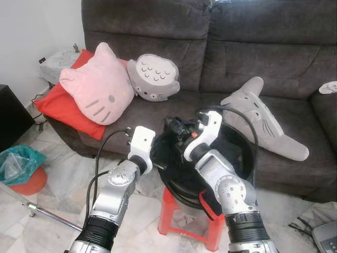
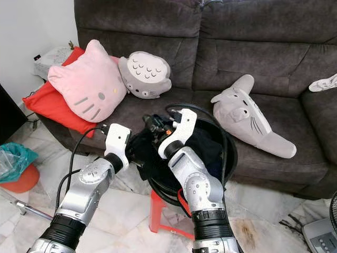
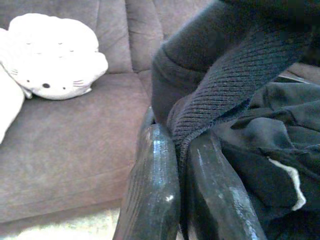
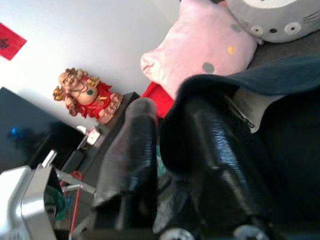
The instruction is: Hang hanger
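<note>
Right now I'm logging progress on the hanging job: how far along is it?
Early. Done: the left gripper has caught the dark knitted garment in the round black basket on the red plastic stool. In hand: the left gripper pinches its ribbed edge, and the right gripper is open around a fold. Left: no hanger is seen, and nothing is hung.

A home's living room — a dark sofa [image 1: 237,63] holds plush cushions [image 1: 97,84] above a marble tile floor [image 1: 58,195]. A black laundry basket [image 2: 227,153] sits on a red stool [image 1: 181,219] — everyday household clutter.
</note>
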You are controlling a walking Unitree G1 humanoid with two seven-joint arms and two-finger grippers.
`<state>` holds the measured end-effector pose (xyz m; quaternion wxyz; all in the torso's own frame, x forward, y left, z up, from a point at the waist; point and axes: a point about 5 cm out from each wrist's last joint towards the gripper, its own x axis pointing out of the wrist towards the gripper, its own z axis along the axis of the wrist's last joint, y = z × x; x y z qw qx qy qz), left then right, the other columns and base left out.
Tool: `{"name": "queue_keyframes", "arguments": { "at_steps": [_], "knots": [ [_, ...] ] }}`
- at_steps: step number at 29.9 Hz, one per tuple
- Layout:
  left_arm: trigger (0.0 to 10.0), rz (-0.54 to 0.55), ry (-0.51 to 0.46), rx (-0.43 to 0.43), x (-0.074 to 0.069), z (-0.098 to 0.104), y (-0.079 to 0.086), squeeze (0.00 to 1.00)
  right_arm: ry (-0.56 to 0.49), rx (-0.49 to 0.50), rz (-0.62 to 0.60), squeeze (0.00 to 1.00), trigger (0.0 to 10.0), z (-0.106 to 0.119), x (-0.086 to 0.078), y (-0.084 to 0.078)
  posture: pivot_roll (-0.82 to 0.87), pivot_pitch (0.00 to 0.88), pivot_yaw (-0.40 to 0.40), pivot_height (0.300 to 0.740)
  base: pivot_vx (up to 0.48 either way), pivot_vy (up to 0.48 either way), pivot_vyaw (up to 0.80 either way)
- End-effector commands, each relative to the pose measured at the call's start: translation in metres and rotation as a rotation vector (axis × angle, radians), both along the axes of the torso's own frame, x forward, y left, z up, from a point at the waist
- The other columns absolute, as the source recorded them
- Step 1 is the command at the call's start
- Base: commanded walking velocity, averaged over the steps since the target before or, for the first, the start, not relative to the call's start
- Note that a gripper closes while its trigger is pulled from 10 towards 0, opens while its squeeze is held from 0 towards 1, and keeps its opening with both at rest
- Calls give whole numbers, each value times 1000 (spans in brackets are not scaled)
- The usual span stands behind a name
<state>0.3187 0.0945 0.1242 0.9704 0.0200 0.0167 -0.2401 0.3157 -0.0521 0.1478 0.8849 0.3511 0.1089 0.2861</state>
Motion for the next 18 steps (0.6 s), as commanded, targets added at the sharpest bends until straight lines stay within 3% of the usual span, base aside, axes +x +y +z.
{"name": "queue_keyframes", "arguments": {
  "at_steps": [1, 6, 9, 13, 18],
  "knots": [
    [0, 18, -2, 6, 2, 0, 4, 0, 4, -37, 41, 1000, 10000, -3, -4, 5, -94, 0, 63, 740, 0, 0, 0],
    [0, 23, -2, 6, 3, 0, 5, 0, 1, -85, 46, 1000, 10000, -6, -6, 5, -96, 0, 62, 740, 0, 0, 0],
    [0, 34, -1, 9, 3, -1, 8, 0, -14, -170, 70, 1000, 10000, -11, -11, 2, -100, 0, 63, 740, 0, 0, 0],
    [0, 39, 0, 10, 4, -1, 9, 0, -30, -275, 120, 1000, 10000, -20, -23, -3, -106, 0, 64, 740, 0, 0, 0],
    [0, 45, 1, 10, 4, -1, 10, 0, -34, -335, 158, 1000, 10000, -28, -37, -10, -113, 0, 65, 740, 0, 0, 0]
  ]
}}
